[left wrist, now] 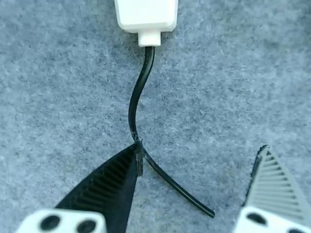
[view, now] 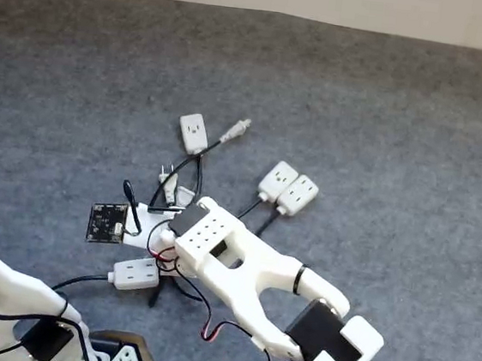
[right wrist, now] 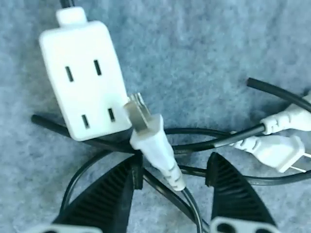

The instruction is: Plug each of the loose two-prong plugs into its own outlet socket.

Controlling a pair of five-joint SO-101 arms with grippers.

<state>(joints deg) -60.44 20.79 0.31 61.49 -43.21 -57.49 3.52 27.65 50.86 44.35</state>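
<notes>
In the right wrist view my right gripper (right wrist: 170, 194) is open, and a white two-prong plug (right wrist: 150, 141) lies between its fingers, untouched. The plug's prongs point at a white outlet block (right wrist: 80, 80) and rest near its edge, not in a socket. A second white plug (right wrist: 274, 151) lies to one side among black cords. My left gripper (left wrist: 194, 189) is open over bare carpet, with a black cord (left wrist: 138, 107) running from it to a white outlet (left wrist: 146, 14). From above, the right arm (view: 240, 267) stretches to the cord tangle at mid-table. A loose plug (view: 236, 131) lies farther back.
More white outlets lie on the grey carpet: one at the back (view: 193, 132), a pair to the right (view: 288, 188) and one in front (view: 136, 273). A small black board (view: 107, 222) sits left of the right arm's tip. The left arm (view: 5, 294) stands at the front left.
</notes>
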